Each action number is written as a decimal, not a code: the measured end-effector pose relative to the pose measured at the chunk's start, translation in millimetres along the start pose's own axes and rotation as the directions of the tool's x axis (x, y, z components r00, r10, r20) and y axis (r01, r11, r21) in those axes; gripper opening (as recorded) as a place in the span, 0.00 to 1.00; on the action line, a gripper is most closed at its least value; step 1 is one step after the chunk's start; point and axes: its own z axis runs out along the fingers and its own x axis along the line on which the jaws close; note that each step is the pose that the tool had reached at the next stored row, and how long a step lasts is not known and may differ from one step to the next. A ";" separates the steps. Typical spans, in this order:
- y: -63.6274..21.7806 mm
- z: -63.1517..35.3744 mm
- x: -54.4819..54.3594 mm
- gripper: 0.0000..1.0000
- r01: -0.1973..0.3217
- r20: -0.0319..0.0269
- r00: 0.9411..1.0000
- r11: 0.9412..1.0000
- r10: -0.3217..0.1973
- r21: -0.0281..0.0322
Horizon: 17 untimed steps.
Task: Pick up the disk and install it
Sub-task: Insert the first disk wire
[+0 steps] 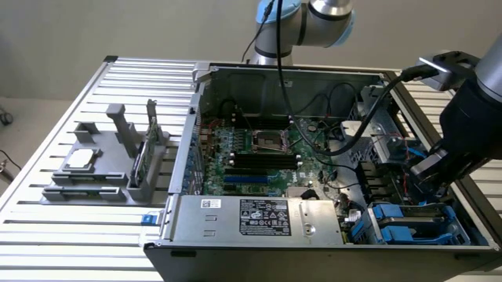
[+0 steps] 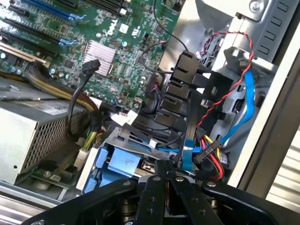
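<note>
Slatted metal surface carries an open computer case lying on its side, with a grey holder standing apart from it toward the exterior view's left. Inside the case I see the green motherboard and, along the near wall, the silver power supply. I am reaching down into the case's corner at the exterior view's lower right, where the drive bays are. My jaws are pressed together and pinch nothing. The disk sits in that corner bay, beside the power supply, its bright blue carrier rails showing. In the wrist view my closed jaws hang just beside it; I cannot tell whether they touch it. A blue cable and a twisted red-and-black wire run along the bay's metal frame, near black connectors stacked between the motherboard and the bay wall.
</note>
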 end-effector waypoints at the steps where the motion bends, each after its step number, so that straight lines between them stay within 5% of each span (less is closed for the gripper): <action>1: 0.0 0.0 0.0 0.11 -0.018 0.000 1.000 1.000 0.018 0.001; 9: 0.0 -0.1 0.0 0.11 -0.159 0.001 0.987 0.987 0.159 0.010; 17: 0.0 -0.1 0.0 0.11 -0.291 0.003 0.957 0.956 0.292 0.019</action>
